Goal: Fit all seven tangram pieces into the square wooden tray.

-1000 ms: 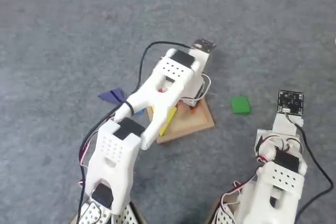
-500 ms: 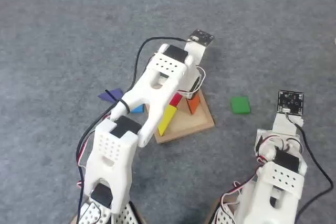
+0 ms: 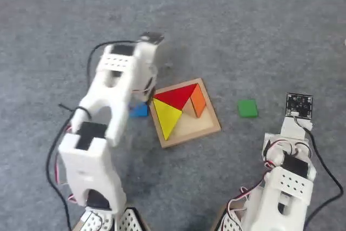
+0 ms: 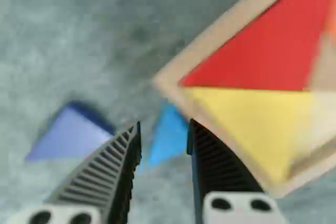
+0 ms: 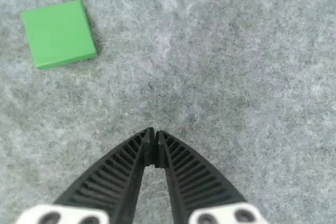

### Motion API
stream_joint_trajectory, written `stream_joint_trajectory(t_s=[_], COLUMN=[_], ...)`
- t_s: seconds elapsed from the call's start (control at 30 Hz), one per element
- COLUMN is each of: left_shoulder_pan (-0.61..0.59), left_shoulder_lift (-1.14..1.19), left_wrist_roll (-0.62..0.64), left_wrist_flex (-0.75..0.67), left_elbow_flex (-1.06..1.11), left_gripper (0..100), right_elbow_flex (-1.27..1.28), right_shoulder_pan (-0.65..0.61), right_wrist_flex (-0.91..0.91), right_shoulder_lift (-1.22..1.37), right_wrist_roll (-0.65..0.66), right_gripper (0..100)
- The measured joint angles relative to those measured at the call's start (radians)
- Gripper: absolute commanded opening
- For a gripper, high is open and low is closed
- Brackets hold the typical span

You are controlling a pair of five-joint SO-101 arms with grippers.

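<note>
blue triangle [image 4: 170, 142] lies just beyond released left end effector [image 4: 163, 126]; right end effector [image 5: 155, 132] clenched.

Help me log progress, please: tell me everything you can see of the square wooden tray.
The wooden tray is square, pale wood with a raised rim, lying flat and askew on the grey mat. It holds a red triangle, a yellow triangle and an orange piece; the rest is bare. A blue piece lies by one corner.
</note>
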Motion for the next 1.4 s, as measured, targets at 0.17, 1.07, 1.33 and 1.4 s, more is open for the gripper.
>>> stream_joint_trajectory(t_s=[0.17, 1.07, 1.33, 1.4], left_shoulder_pan=[-0.133, -0.253, -0.253, -0.253], left_shoulder_lift=[-0.083, -0.44, -0.44, -0.44], left_wrist_roll=[-0.074, 0.137, 0.137, 0.137], left_wrist_flex=[-0.06, -0.528, -0.528, -0.528], left_elbow_flex=[0.13, 0.594, 0.594, 0.594], left_gripper=[14, 15, 15, 15], right_elbow_flex=[0.0, -1.091, -1.234, -1.255], right_shoulder_pan=[0.0, -0.347, -0.345, -0.345], right_wrist_flex=[0.0, 0.331, 0.341, 0.341], right_shoulder_lift=[0.0, 1.128, 1.315, 1.344], right_wrist_roll=[0.031, 0.127, 0.123, 0.123], right_gripper=[0.7, 19.4, 19.7, 19.8])
